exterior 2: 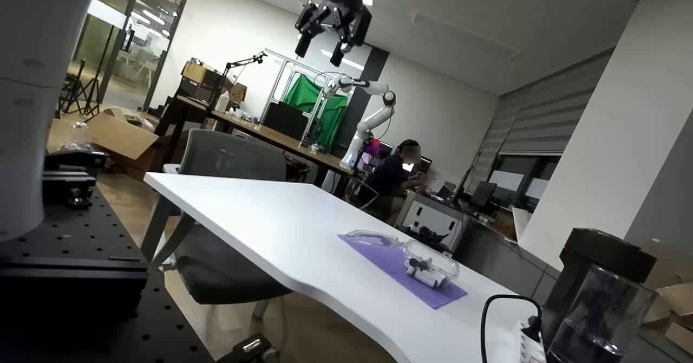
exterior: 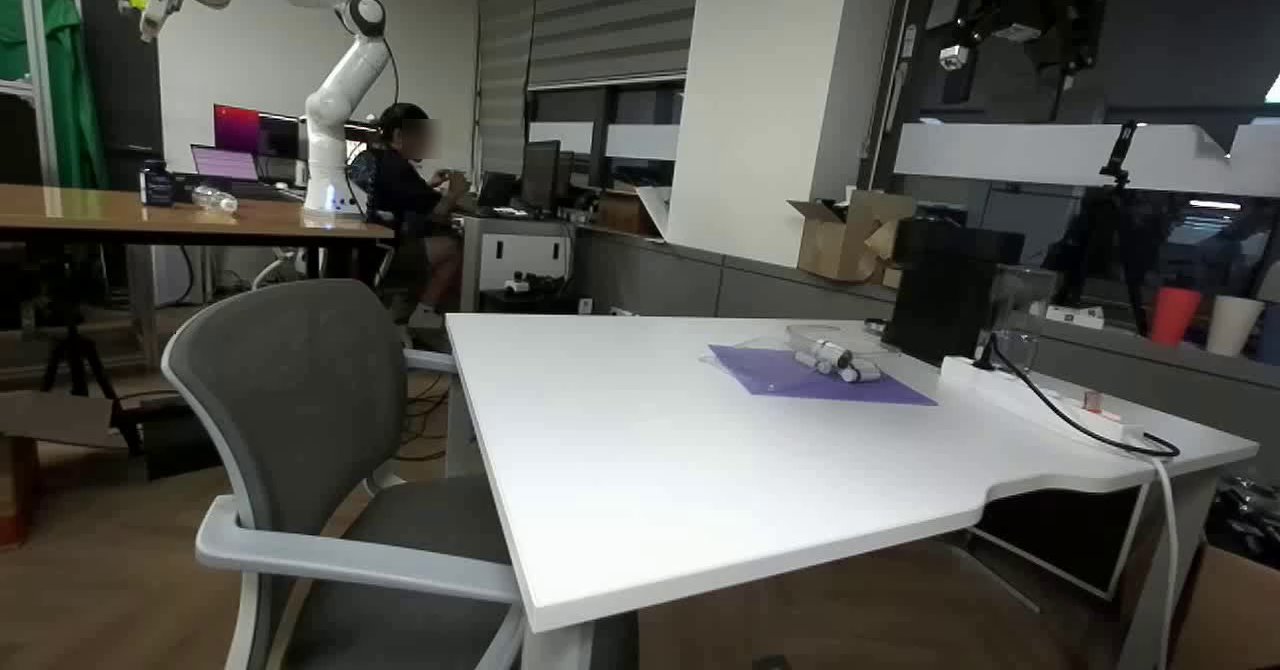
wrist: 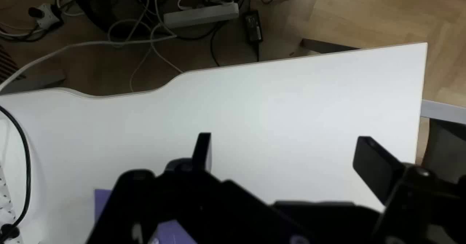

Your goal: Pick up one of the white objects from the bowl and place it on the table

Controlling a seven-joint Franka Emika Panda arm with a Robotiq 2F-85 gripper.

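High at the top centre of the frame in an exterior view, the black tool (exterior 2: 320, 52) hangs well above the white surface (exterior 2: 254, 206), and I see its two fingers (wrist: 377, 168) standing wide apart, with the white of the surface showing between them in the wrist view. The small white objects (exterior 2: 426, 277) lie bunched together right of centre, low in the frame, at a clear container (exterior 2: 438, 255); I can't tell from here whether every one sits inside its walls. Container and objects are on a purple sheet (exterior 2: 387, 260), which the wrist view catches only partly, lower left, behind the tool. Farther right on the surface runs a white power strip (exterior: 1015, 400), a black cable (exterior 2: 483, 325) plugged into it. At lower left in an exterior view, a grey chair (exterior: 290, 400) stands just beside the surface. Over in the upper left, a person (exterior: 402, 182) in a dark top sits near a brown desk (exterior: 180, 222) that carries a jointed white arm (exterior: 345, 80).
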